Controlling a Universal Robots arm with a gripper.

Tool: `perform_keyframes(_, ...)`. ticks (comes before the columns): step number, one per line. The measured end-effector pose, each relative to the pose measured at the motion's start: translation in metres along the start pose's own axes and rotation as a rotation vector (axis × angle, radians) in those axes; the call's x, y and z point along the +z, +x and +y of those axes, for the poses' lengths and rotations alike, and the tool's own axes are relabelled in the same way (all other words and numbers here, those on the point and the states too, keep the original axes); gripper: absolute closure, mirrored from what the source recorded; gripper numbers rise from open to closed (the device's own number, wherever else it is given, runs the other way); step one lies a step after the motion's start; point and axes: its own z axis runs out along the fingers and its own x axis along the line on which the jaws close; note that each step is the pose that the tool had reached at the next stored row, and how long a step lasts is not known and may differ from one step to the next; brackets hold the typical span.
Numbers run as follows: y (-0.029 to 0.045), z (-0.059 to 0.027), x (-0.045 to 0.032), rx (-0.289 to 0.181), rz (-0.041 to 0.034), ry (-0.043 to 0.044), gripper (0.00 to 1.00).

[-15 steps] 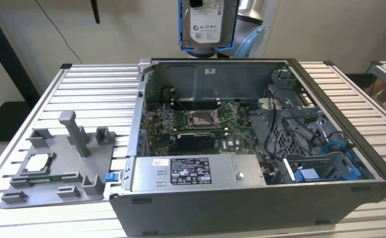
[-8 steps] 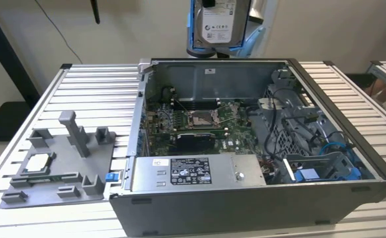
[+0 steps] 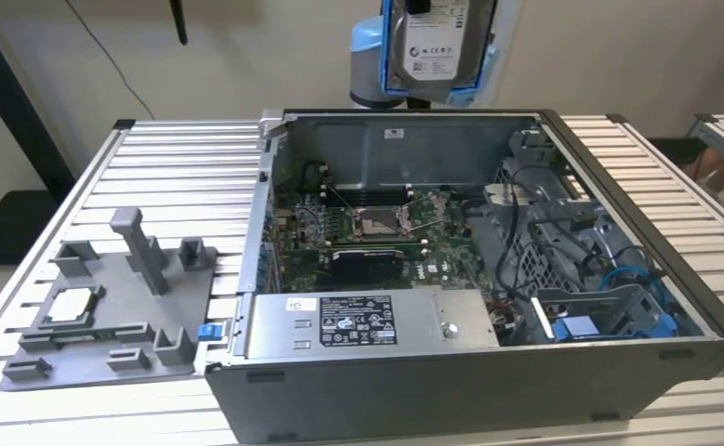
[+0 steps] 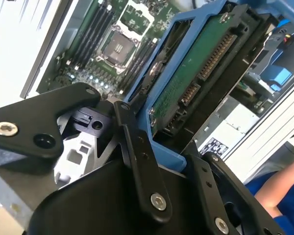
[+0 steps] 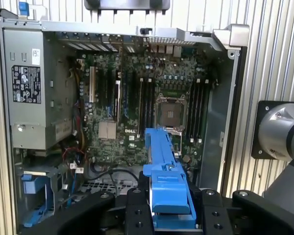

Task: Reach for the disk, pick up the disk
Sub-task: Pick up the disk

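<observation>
Gripper [image 4: 152,147] fingers are squeezed tight on the disk [image 3: 440,42], with 1 black finger [image 4: 139,161] pressed on each side of its blue frame. In the exterior view the disk hangs high in the air, standing on its edge, with its white label facing the camera. It is well above the far wall of the open computer case [image 3: 461,390] and touches nothing but the gripper. The arm [image 3: 372,65], light blue and grey, sits just behind the disk on the exterior view's left.

In the second wrist view the green board on the back of the disk shows, with its row of plug pins, and the blue frame goes around it. In the first wrist view the blue frame [image 5: 167,181] sticks out from between the black fingers, pointing down at the case.

Below the disk lies the green motherboard [image 3: 375,228] with a square chip socket [image 3: 378,220] in the middle. A long grey box [image 3: 368,321] with a black-and-white sticker sits along the near side of the case. Blue plastic holders [image 3: 610,321] and wires fill the exterior view's right side.

The case rests on a ribbed metal table [image 3: 176,167]. On the exterior view's left stands a grey plastic stand [image 3: 113,316], and a small flat silver chip [image 3: 71,305] lies on it, well apart from the disk.
</observation>
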Motion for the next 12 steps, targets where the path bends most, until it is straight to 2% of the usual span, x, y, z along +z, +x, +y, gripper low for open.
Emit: perform_keyframes(12, 0.0011, -0.0338, 0.0034, 0.0, 0.0, 0.0, 1.0)
